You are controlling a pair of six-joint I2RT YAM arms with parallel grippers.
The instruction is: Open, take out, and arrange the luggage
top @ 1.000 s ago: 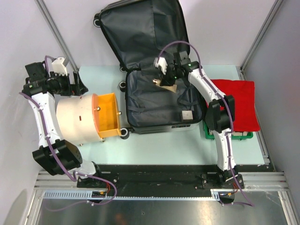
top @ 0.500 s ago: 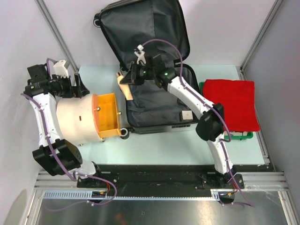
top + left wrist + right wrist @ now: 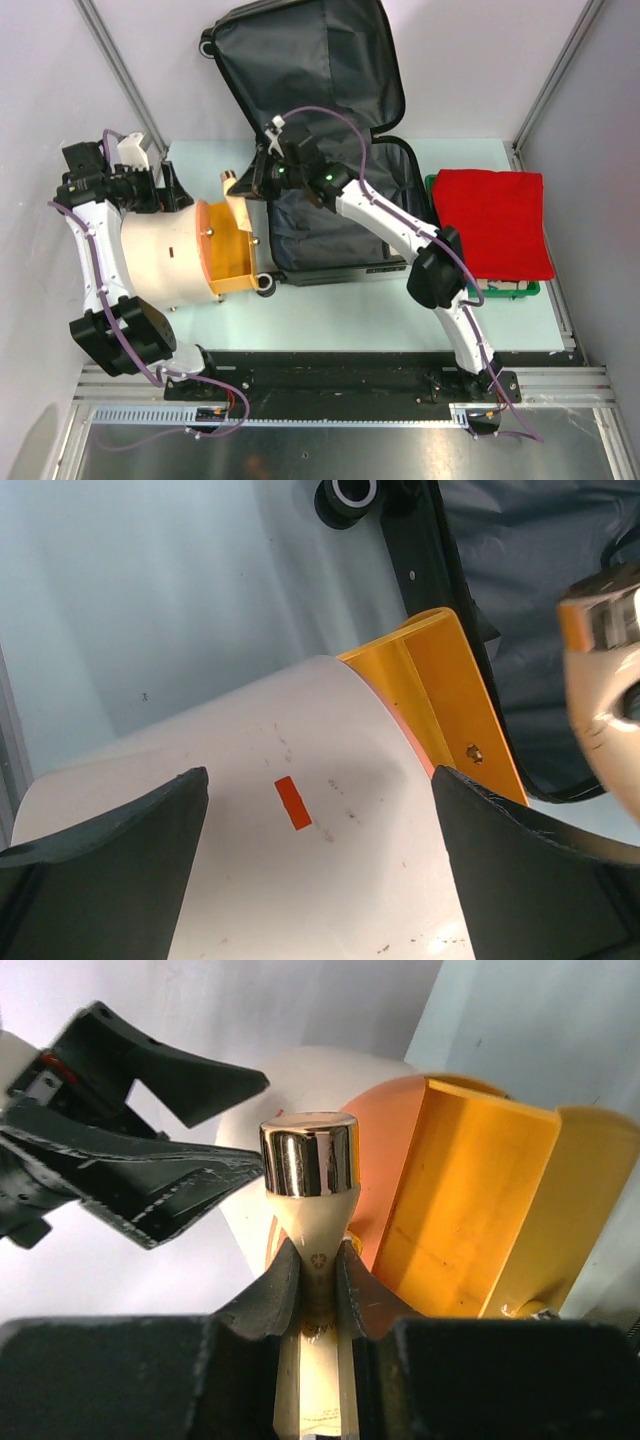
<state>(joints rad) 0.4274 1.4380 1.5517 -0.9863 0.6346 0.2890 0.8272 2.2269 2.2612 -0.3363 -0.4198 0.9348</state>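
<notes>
Right gripper (image 3: 318,1280) pinches a chrome-capped tube (image 3: 310,1175), likely light and slick, by its neck beside the stiff-shelled luggage (image 3: 320,70); left gripper (image 3: 315,780) gapes wide.

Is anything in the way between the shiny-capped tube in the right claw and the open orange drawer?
Nothing visible does. The right gripper holds the tube just beside the orange drawer, whose open tray looks bare. The open left gripper hovers over the pale cylinder, off to one side.
</notes>
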